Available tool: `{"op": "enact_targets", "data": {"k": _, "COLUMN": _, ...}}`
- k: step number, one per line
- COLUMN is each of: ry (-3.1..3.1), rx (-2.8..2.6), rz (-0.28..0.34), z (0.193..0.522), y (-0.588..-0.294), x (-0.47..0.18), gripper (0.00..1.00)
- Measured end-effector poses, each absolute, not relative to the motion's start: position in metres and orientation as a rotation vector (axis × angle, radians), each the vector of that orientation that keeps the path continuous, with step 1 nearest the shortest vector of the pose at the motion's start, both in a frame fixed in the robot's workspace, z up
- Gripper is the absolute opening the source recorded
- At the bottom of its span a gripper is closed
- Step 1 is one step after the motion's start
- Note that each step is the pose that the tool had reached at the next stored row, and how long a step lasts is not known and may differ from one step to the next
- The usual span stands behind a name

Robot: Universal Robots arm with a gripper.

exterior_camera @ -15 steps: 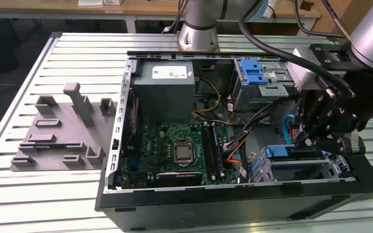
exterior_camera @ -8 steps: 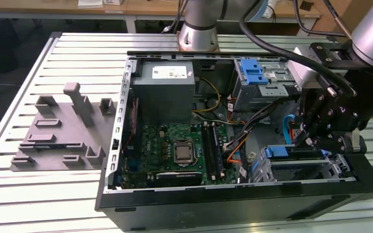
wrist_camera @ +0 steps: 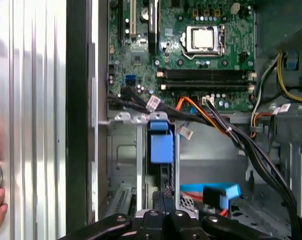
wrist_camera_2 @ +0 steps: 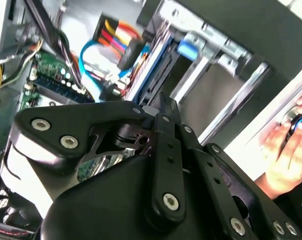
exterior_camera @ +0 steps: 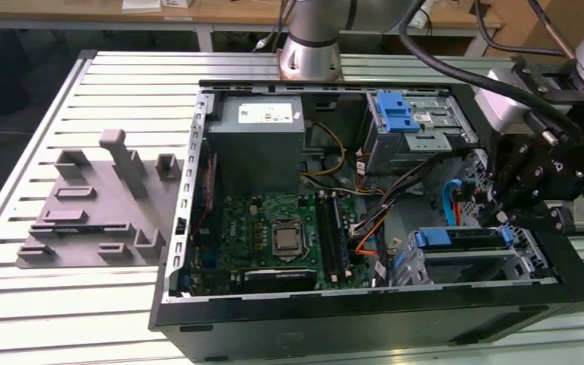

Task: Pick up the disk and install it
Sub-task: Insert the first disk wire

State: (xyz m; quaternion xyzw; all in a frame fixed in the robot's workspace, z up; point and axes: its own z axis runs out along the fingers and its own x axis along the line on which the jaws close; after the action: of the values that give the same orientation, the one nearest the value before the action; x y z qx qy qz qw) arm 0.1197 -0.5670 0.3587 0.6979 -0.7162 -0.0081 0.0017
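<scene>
The gripper (exterior_camera: 502, 215) hangs inside the open computer case (exterior_camera: 373, 319), at the right of the exterior view. Its fingers (wrist_camera: 163, 200) are pinched together, holding nothing. Just beside them, the disk (exterior_camera: 461, 242) sits in its bay with the blue latch (wrist_camera: 160, 147). A hand (wrist_camera_2: 287, 150) rests outside the case.

A hand (wrist_camera_2: 286, 150) is cut off by the second wrist view's edge
</scene>
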Motion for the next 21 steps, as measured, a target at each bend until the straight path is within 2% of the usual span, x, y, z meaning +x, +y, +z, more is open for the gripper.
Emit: {"op": "enact_targets", "data": {"k": 21, "ry": -2.253, "rx": 2.189, "rz": -0.02, "z": 0.364, "y": -0.534, "x": 0.13, "gripper": 0.11}}
